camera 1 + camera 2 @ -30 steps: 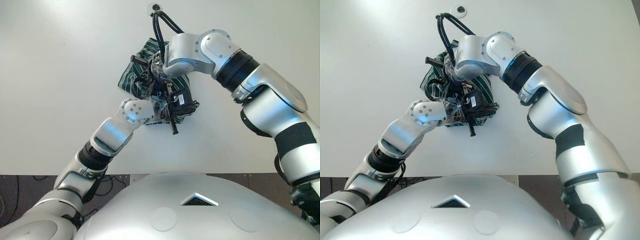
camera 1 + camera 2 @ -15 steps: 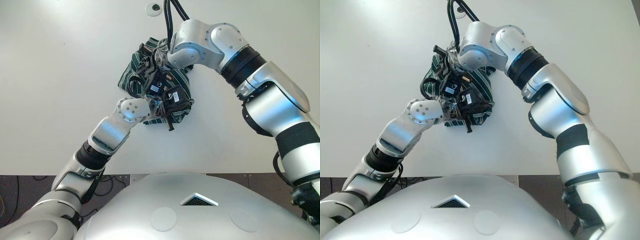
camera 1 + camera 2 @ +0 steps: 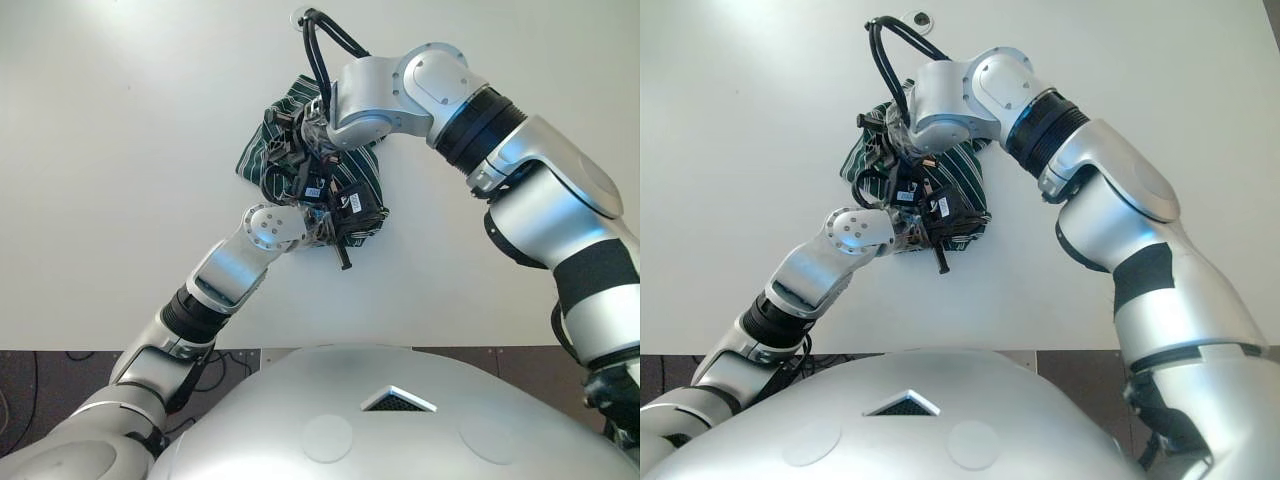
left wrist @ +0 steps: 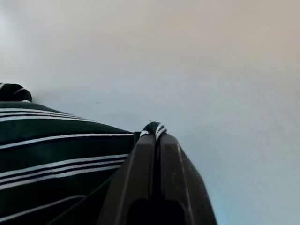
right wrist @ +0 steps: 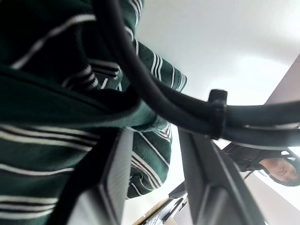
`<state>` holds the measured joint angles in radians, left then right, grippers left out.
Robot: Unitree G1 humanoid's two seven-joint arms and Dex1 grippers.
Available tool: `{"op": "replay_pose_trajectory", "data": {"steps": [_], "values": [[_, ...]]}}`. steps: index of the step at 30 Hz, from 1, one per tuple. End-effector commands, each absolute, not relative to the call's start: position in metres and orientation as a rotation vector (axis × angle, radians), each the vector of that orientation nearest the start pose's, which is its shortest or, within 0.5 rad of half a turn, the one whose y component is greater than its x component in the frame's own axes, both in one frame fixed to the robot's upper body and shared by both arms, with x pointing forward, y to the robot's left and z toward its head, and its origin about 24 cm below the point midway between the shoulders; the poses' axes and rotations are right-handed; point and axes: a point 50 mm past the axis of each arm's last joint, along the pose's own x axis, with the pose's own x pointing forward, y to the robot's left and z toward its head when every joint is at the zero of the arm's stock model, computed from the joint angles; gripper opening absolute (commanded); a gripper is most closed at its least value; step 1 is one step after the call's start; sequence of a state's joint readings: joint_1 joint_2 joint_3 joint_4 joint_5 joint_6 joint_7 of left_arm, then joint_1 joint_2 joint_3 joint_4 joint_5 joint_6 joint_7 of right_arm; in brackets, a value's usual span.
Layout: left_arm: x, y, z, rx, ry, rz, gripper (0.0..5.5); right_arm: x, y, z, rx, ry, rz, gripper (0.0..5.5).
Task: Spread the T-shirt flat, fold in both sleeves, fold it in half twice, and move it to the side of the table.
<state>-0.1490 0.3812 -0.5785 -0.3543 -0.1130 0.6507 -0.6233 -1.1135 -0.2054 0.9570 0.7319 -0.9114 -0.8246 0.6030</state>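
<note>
As the left gripper pinches it, T-shirt bunches.

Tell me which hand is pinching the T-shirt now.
The left hand: its fingers are shut on a fold of the striped T-shirt. The right hand has its fingers spread apart over it.

The right claw has risen slightly over the bunched T-shirt.

Both eye views look steeply down from the head onto the surface and share the shirt at its middle. Left wrist view sits close behind the left hand, low over the surface. Right wrist view looks along the right hand, with the shirt near the lens.
</note>
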Motion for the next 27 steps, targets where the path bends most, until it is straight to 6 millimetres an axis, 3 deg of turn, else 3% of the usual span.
{"op": "replay_pose_trajectory", "data": {"steps": [1, 6, 12, 15, 20, 27], "values": [[0.217, 0.063, 0.064, 0.349, 0.345, -1.128, 0.00, 0.300, 0.008, 0.081, -2.062, -0.623, 1.777, 0.82], [0.217, 0.063, 0.063, 0.351, 0.347, -1.134, 0.00, 0.300, 0.007, 0.081, -2.065, -0.617, 1.783, 0.01], [0.219, 0.066, 0.064, 0.361, 0.350, -1.134, 0.00, 0.303, 0.011, 0.089, -1.981, -0.614, 1.730, 0.01], [0.220, 0.071, 0.065, 0.398, 0.342, -1.126, 0.00, 0.310, 0.007, 0.100, -1.839, -0.552, 1.671, 0.01], [0.216, 0.083, 0.072, 0.415, 0.331, -1.119, 0.00, 0.334, -0.025, 0.116, -1.693, -0.402, 1.517, 0.01], [0.225, 0.107, 0.098, 0.388, 0.272, -1.056, 0.00, 0.362, -0.075, 0.130, -1.445, -0.214, 1.232, 0.01]]}}
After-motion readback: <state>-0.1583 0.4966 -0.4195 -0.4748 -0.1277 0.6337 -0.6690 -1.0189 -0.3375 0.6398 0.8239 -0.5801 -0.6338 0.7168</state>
